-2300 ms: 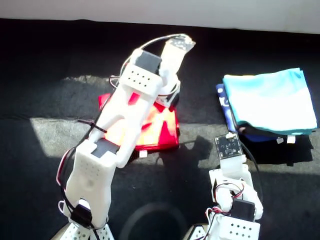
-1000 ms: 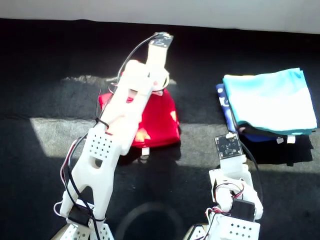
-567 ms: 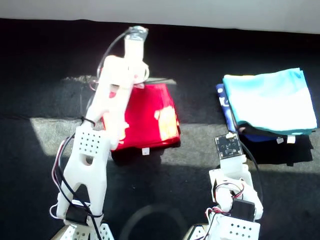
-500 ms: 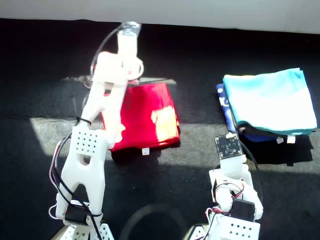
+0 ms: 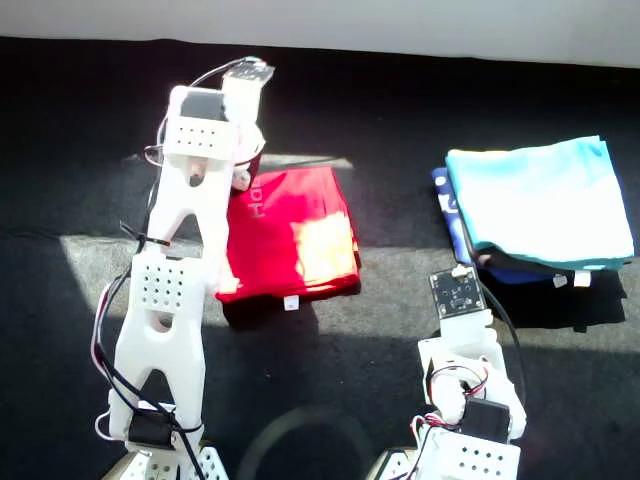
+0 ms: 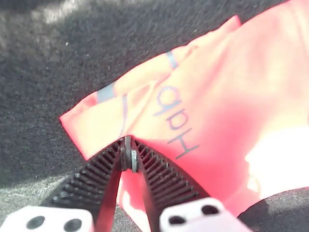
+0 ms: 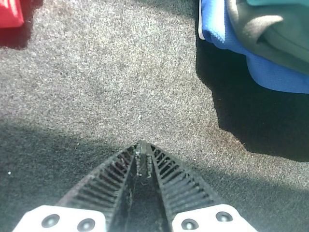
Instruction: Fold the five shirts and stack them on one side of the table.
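A folded red shirt (image 5: 295,235) with dark lettering lies left of the table's middle. My left gripper (image 5: 244,172) is at its far left corner. In the left wrist view the gripper (image 6: 128,155) is shut, its tips right over the red shirt (image 6: 227,96) near the corner edge; I see no fabric between them. A stack of folded shirts sits at the right, a light turquoise shirt (image 5: 540,200) on top of blue and dark ones. My right gripper (image 7: 141,158) is shut with nothing in it, low over the dark mat near the stack's blue shirt (image 7: 227,29).
The right arm (image 5: 462,300) stays folded at the front edge, in front of the stack. The dark felt mat (image 5: 400,330) covers the table, with sunlit strips across it. A red shirt corner (image 7: 9,12) shows in the right wrist view.
My left arm has swung leftwards across the red shirt, from its far right edge to its far left corner, uncovering the shirt. The right arm and the stack have not moved.
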You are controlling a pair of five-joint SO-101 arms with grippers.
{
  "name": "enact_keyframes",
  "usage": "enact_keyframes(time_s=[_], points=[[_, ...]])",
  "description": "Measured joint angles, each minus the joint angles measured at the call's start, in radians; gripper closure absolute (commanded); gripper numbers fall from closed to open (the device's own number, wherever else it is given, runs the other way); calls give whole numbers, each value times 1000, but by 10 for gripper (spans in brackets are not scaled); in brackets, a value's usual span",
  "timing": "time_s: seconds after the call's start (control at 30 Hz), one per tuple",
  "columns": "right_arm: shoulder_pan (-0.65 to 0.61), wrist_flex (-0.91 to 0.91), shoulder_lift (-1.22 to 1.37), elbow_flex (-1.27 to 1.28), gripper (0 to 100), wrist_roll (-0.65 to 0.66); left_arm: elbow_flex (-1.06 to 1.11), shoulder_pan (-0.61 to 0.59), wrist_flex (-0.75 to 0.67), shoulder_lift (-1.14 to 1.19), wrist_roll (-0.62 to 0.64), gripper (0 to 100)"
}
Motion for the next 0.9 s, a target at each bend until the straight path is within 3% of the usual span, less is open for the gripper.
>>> enact_keyframes(time_s=[0.13,0.57,0.8,0.9], points=[[0,0,0,0,992,0,103,-29,0,0,-3,990],[0,0,0,0,990,0,115,-101,-87,0,-2,990],[0,-11,0,0,941,0,-60,-129,-26,0,-5,990],[-2,-49,2,0,915,-57,-133,-137,-5,-14,-5,990]])
